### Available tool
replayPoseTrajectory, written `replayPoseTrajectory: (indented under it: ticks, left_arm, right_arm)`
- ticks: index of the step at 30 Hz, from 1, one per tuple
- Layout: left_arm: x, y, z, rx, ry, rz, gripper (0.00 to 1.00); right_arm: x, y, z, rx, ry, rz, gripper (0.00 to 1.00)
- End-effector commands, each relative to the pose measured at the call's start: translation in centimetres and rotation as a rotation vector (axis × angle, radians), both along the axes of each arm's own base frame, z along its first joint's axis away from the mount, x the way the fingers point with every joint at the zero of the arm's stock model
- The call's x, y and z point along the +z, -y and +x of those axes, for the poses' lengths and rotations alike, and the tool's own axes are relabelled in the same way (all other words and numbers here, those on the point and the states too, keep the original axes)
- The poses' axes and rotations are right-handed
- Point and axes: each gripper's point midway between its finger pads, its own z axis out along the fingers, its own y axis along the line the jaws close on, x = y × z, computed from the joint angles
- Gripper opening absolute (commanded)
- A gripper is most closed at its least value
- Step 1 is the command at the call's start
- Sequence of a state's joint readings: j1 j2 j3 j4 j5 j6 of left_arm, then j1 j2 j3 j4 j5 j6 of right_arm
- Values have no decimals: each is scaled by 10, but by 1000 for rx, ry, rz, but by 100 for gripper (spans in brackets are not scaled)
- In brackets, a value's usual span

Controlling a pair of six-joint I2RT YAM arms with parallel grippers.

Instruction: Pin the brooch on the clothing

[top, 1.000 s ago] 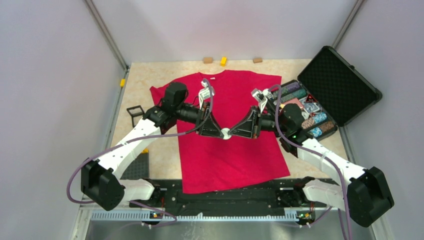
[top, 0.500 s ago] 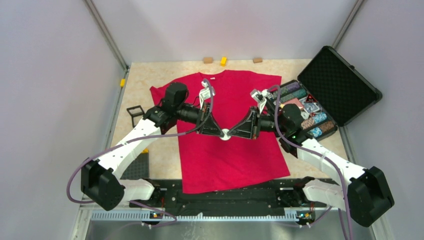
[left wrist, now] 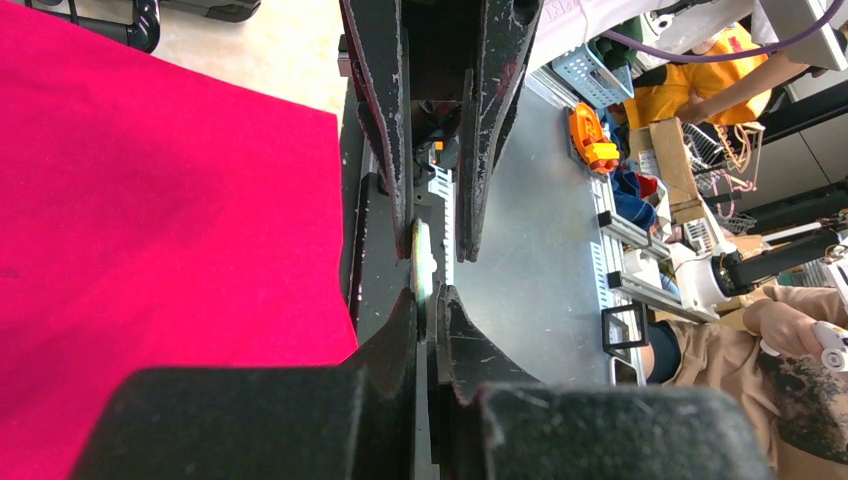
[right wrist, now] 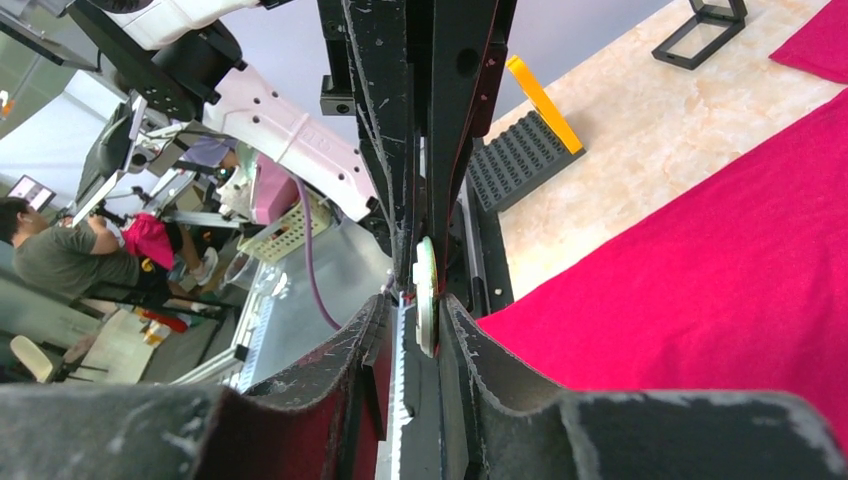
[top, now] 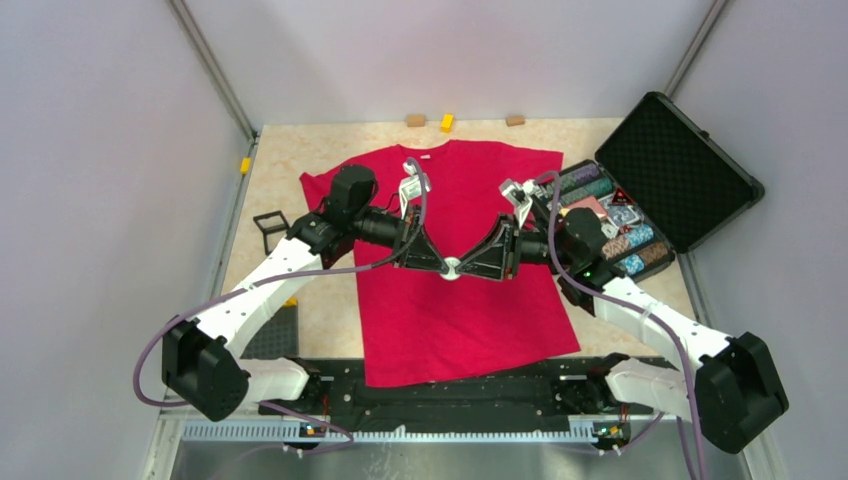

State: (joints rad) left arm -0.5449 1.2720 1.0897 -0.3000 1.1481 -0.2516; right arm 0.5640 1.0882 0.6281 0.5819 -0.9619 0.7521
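Note:
The red T-shirt point(top: 450, 320) lies flat on the table, collar at the far side. It also shows in the left wrist view point(left wrist: 150, 200) and the right wrist view point(right wrist: 720, 270). The small round brooch point(top: 451, 266) hangs above the shirt's middle, where both grippers meet tip to tip. My left gripper point(top: 437, 262) is shut on the brooch, seen edge-on point(left wrist: 421, 262) between its fingers point(left wrist: 427, 295). My right gripper point(top: 467, 264) is open around the same brooch point(right wrist: 426, 285). The disc lies against one right finger, with a gap to the other point(right wrist: 417, 305).
An open black case point(top: 680, 170) with colourful trinkets point(top: 610, 225) stands at the right, beside the shirt's sleeve. Small blocks point(top: 446, 122) lie along the back edge. A black wire stand point(top: 270, 228) and a ridged black mat point(top: 272, 335) are at the left.
Almost nothing. Both grippers stay joined at the brooch above the shirt, and the right wrist has edged very slightly left.

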Motion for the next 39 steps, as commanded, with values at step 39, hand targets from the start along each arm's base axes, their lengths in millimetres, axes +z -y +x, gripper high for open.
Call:
replayPoseTrajectory:
  ticks: [39]
  left_arm:
    - [20, -2, -12, -36, 106, -66, 0]
  right_arm:
    - [-70, -21, 51, -157, -172, -221, 0]
